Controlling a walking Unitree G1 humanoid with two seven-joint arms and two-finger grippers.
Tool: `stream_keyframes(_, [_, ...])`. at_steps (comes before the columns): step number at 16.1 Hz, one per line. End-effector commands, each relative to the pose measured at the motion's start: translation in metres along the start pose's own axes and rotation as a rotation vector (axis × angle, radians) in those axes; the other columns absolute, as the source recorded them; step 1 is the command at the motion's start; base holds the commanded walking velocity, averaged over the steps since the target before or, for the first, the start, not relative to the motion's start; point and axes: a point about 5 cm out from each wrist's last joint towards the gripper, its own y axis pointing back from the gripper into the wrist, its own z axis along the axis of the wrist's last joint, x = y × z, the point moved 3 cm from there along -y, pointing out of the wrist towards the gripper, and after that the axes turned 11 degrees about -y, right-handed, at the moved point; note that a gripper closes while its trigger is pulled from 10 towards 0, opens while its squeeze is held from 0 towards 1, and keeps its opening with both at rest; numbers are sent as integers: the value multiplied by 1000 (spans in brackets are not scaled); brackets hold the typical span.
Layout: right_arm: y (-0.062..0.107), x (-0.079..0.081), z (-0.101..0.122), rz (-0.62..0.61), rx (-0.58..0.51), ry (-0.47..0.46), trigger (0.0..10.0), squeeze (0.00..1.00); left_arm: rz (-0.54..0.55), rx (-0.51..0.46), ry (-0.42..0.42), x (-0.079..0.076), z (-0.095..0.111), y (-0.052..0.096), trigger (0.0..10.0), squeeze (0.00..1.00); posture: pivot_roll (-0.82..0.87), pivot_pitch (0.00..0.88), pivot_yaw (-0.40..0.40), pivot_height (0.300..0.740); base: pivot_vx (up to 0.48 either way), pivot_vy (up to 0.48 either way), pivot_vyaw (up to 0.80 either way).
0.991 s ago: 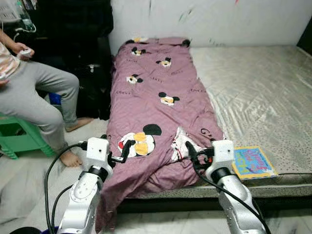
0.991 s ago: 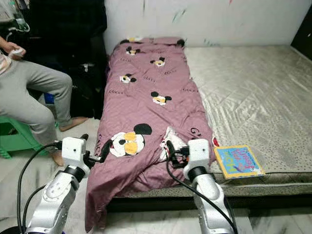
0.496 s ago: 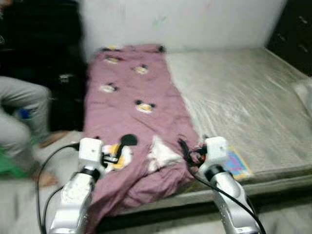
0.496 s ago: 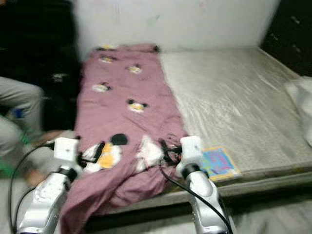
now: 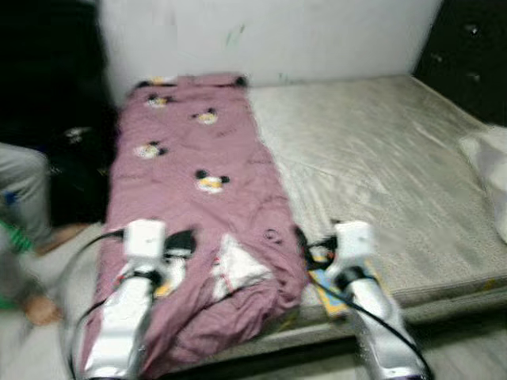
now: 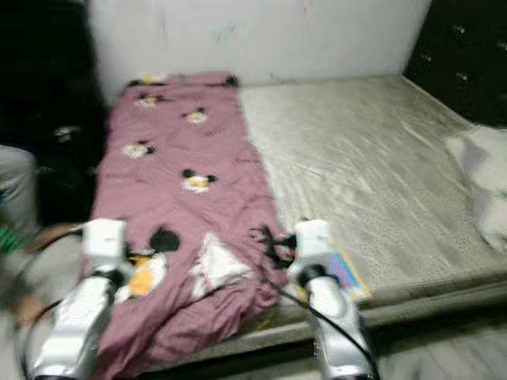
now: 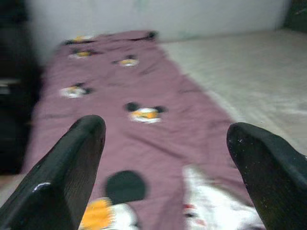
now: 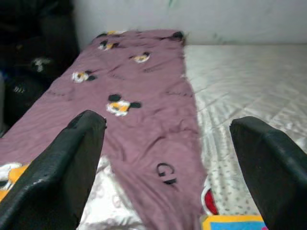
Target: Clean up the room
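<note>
A purple blanket (image 5: 198, 206) with cartoon prints lies along the bed (image 5: 380, 174), its near end bunched at the bed's edge. The left gripper (image 7: 163, 177) and right gripper (image 8: 168, 167) hover over that end, both spread wide and empty. A colourful book (image 6: 344, 273) lies beside the blanket.

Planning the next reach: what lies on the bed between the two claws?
The crumpled near end of the purple blanket, with a white patch turned up, lies between the left claw and right claw, seen in both eye views.
</note>
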Motion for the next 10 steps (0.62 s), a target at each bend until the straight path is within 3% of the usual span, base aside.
stream_keyframes(1, [5,-13,4,-45,-15,19,10000,0,55,-35,-30,9,8,3,10000,0,-29,0,1,740,0,0,0])
stream_keyframes(4, [-1,-9,18,-54,-54,-31,10000,0,63,-82,-16,17,13,22,10000,0,3,0,-18,740,0,0,0])
stream_keyframes(7, [-3,5,20,-12,-65,-27,10000,0,85,-81,-39,19,10,28,10000,0,15,0,-27,740,0,0,0])
stream_keyframes(9, [-4,1,17,-22,-59,15,10000,0,89,-75,-30,16,10,29,10000,0,16,0,-25,740,0,0,0])
stream_keyframes(10, [-4,0,17,-24,-58,17,10000,0,83,-73,-24,14,11,28,10000,0,14,0,-23,740,0,0,800])
